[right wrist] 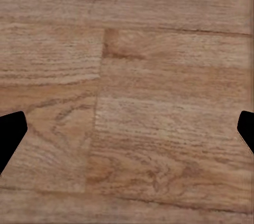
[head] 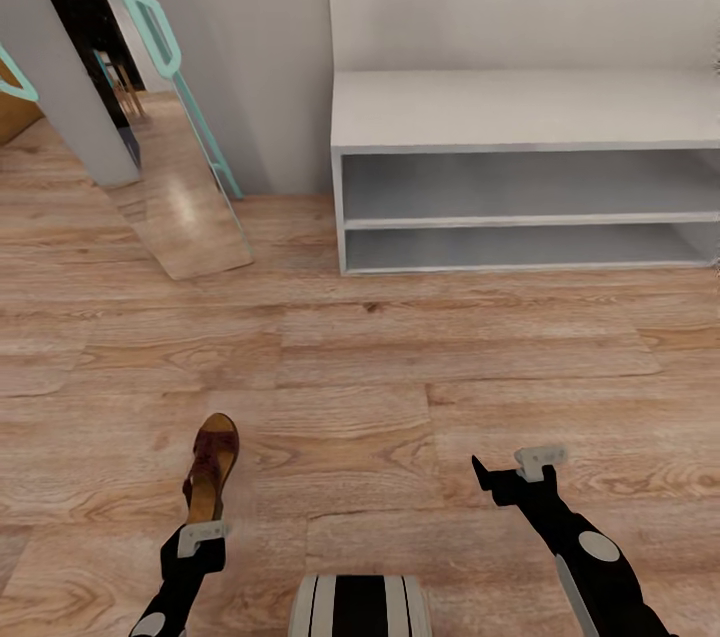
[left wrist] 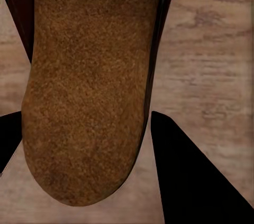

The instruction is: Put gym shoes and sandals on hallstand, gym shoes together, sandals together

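Left claw (left wrist: 84, 145) is partly closed w/ the brown sandal (head: 211, 469) heel gripped btwn its fingers. Sandal is held up off the corridor floor (head: 400, 387). Right claw (right wrist: 127, 139) wide, just floor under it. Hallstand (head: 520, 107) well ahead of both.

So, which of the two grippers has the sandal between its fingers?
The left gripper: its fingers are closed on the heel of the brown sandal. The right gripper has just floor beneath it.
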### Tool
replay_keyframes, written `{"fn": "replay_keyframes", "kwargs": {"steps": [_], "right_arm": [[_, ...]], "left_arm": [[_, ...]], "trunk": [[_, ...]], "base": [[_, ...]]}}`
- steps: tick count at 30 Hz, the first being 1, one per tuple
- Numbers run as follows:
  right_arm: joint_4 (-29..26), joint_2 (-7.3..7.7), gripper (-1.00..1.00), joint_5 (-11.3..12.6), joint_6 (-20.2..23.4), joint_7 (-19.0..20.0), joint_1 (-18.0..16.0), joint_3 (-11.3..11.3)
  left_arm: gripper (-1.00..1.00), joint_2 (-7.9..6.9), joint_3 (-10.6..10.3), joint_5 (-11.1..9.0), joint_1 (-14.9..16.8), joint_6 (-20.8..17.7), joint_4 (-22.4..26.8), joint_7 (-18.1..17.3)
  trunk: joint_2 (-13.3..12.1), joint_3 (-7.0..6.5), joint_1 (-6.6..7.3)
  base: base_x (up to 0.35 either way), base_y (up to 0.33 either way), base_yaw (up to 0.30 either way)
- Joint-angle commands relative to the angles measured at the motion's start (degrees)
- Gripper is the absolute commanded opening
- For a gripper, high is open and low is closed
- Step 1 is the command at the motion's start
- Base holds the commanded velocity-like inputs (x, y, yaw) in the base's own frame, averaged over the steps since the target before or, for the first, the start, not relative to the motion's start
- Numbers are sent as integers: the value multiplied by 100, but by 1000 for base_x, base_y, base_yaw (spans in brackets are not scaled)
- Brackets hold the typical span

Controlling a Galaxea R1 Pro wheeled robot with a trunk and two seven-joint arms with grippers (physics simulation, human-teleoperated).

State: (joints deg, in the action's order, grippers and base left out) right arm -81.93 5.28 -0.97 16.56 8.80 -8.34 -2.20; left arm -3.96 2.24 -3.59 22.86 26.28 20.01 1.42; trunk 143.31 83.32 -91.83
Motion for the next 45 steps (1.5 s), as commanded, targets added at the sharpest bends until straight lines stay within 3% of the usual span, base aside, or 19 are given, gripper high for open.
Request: {"fn": "replay_keyframes", "kwargs": {"steps": [1,6,12,18,25,32,37,45], "right_arm": [[-10,-1,100,-10,31,34,-1,-9],[7,0,100,-15,25,32,-1,-21],[337,58,100,-117,-155,28,44,-73],[1411,48,100,-150,-1544,34,231,-576],[2687,56,100,-149,-2696,30,258,-746],[3794,58,100,-143,-3534,26,262,-770],[4350,42,100,-144,-4219,25,262,-768],[4683,0,100,-154,-4478,25,262,-758]], "left_arm": [[-100,-4,-10,-17,1,16,-5,7],[-100,-25,-11,-12,0,17,-23,7],[-100,-47,33,-56,-174,17,-58,15],[-100,-56,55,-78,-365,25,-53,16],[-100,-63,65,-87,-544,28,-19,18],[-100,-58,66,-89,-654,34,-26,20],[-100,-54,64,-90,-720,43,8,17],[-100,-39,58,-83,-787,514,-47,16]], "trunk": [[0,-20,3],[-8,-130,17],[-249,-262,148],[-489,-422,280],[-770,-610,434],[-1051,-799,588],[-1051,-844,588],[-1051,-916,588]], "base": [[0,0,0],[0,0,0],[0,0,-28],[0,0,-67],[0,0,-69],[0,0,-69],[0,0,-69],[0,0,-69]]}}
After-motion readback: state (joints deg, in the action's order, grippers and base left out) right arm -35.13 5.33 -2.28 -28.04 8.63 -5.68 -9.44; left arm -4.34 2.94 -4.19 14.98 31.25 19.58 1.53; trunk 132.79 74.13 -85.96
